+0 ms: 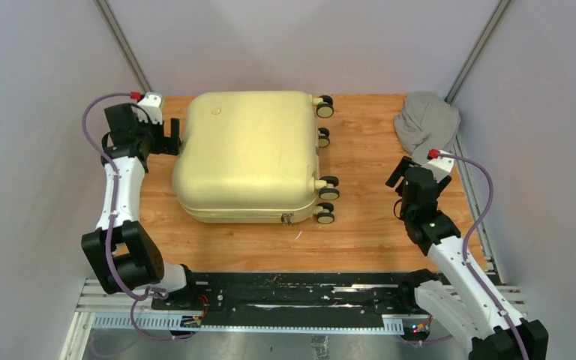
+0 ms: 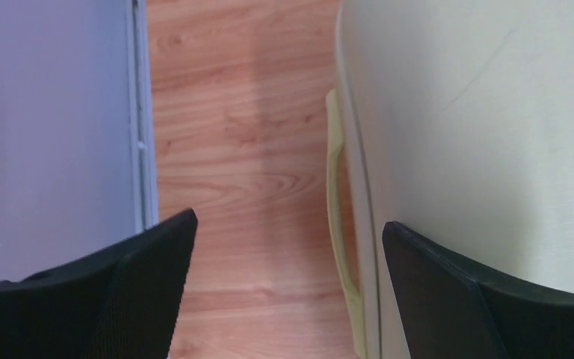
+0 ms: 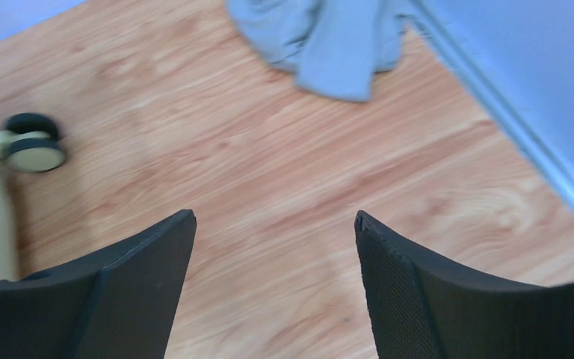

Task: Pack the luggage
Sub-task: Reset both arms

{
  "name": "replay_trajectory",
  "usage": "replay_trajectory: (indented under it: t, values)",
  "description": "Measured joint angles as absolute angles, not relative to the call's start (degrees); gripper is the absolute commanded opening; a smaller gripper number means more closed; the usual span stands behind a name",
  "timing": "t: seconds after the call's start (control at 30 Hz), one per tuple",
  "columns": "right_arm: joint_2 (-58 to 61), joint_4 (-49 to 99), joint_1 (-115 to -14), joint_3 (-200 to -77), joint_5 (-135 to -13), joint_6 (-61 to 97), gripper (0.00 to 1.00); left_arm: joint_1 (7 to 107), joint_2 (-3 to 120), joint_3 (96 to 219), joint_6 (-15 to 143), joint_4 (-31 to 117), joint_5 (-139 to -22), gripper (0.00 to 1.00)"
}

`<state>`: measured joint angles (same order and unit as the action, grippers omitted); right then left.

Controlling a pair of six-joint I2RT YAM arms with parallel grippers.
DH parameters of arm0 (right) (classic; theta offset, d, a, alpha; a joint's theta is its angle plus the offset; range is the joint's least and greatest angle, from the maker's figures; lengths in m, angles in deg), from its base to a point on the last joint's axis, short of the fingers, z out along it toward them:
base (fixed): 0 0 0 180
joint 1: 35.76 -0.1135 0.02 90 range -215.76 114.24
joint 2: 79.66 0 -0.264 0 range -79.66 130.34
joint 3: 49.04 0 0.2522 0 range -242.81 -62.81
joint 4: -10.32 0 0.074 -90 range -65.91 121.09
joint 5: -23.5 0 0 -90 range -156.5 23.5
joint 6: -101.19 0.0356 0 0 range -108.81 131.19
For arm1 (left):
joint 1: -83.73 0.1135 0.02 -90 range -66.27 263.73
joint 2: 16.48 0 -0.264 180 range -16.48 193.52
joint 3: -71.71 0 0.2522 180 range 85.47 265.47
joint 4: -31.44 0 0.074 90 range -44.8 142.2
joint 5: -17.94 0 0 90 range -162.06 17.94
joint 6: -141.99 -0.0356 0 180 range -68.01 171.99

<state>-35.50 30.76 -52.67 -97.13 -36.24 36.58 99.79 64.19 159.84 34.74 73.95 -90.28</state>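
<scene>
The luggage lies closed and flat on the table, left of centre, its wheels facing right. The left gripper is spread wide just beside its left side. The right gripper, also wide and holding nothing, hangs near the grey cloth at the far right.

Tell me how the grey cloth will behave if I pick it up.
The cloth lies crumpled in soft folds, so it will likely droop and trail. It looks light, and a pinch on one fold may lift only part.

Wood-grain bench w/ closed yellow luggage lying flat, left of centre; crumpled grey cloth in far-right corner.
</scene>
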Motion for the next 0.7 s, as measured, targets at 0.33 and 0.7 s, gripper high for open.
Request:
replay_trajectory:
  t: [0.33, 0.7]
  values:
    - [-28.86, 18.09, -47.16, -87.58, -22.86, 30.52, 0.85, 99.02, 66.79, 132.15, 47.37, 43.31, -99.37, 1.00]
    - [-18.08, 2.72, -45.19, -83.10, -24.52, 25.63, 0.86, 95.17, 69.72, 122.49, 49.40, 25.12, -101.18, 1.00]
